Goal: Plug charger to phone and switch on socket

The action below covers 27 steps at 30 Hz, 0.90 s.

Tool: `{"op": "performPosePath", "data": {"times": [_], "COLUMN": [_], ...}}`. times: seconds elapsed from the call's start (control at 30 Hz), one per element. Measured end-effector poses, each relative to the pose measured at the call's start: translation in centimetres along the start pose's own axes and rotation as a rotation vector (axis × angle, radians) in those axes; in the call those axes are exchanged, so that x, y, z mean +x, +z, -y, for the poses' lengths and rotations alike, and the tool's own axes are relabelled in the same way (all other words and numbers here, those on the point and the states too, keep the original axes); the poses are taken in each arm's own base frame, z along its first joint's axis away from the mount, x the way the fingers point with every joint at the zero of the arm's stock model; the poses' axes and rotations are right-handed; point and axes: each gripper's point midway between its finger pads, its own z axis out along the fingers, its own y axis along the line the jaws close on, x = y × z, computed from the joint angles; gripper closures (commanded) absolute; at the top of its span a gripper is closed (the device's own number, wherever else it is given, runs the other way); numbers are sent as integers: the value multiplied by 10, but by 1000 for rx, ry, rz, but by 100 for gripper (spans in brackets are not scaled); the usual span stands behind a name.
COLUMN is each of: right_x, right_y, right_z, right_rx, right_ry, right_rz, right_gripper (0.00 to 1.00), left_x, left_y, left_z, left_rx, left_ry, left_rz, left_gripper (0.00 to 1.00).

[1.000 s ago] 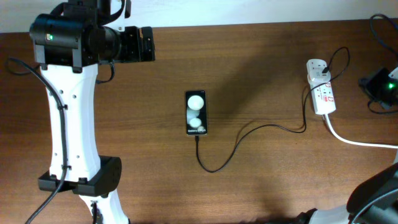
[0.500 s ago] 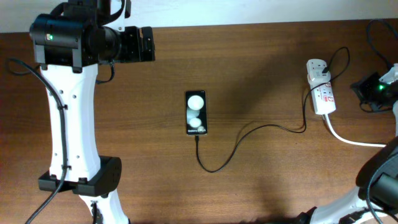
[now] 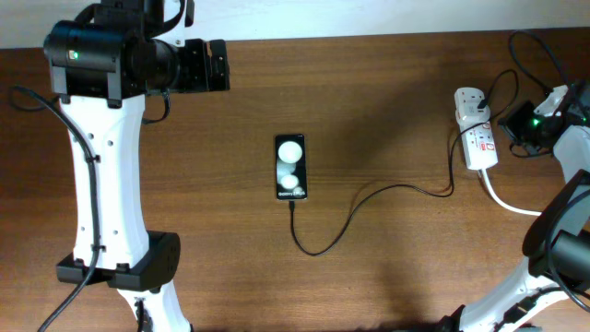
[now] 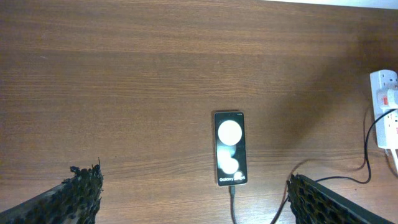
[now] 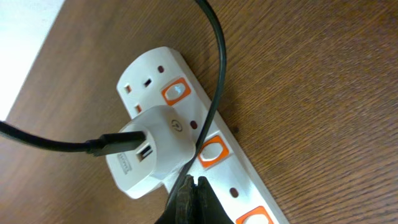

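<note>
The right gripper [image 5: 189, 188] had its two dark fingers pressed together into a single point. It held nothing. In the right wrist view that point sat at the bottom centre, over the white power strip [image 5: 233, 180], between the white adapter [image 5: 152, 152] and the middle orange switch [image 5: 212, 151]. Whether the tip touched the strip could not be told.

The left gripper [image 4: 194, 182] had its fingers [image 4: 78, 198] spread wide at the two lower corners of its view, and they were empty. The phone [image 4: 230, 148] lay flat on the wood between and above them, well apart from both.

In the overhead view the phone lay at centre with bare wooden table [image 3: 387, 83] on every side. The strip lay near the right side of the frame, just left of the right arm, with its upper end close to the table's far edge.

There was one phone, with two white round spots on its screen. There was one strip, and the right wrist view showed three orange switches on it. One adapter was plugged into the strip. One thin black charger cable [image 3: 369, 198] ran from the adapter in a loop to the phone's lower short edge. One thick white mains cord [image 3: 521, 207] left the strip toward the lower right.
</note>
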Motion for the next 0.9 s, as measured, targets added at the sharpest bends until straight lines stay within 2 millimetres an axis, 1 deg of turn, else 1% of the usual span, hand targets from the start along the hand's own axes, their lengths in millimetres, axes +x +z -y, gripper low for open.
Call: {"op": "performPosePath", "data": {"times": [0.17, 0.27, 0.4, 0.7, 0.9], "right_x": [-2, 3, 8, 12, 9], "right_y": [8, 20, 30, 40, 41], "right_z": [-1, 4, 12, 17, 17], "right_rx": [34, 49, 61, 66, 61], "right_ry": [-22, -22, -14, -11, -16], "right_rz": [20, 5, -11, -22, -10], "right_gripper": [96, 96, 96, 96, 96], "left_x": [0, 0, 0, 0, 0], "left_y": [0, 0, 0, 0, 0], "left_z": [0, 0, 0, 0, 0], "left_rx": [0, 0, 0, 0, 0], "left_ry": [0, 0, 0, 0, 0], "left_rz": [0, 0, 0, 0, 0], "left_gripper": [1, 1, 1, 1, 1]}}
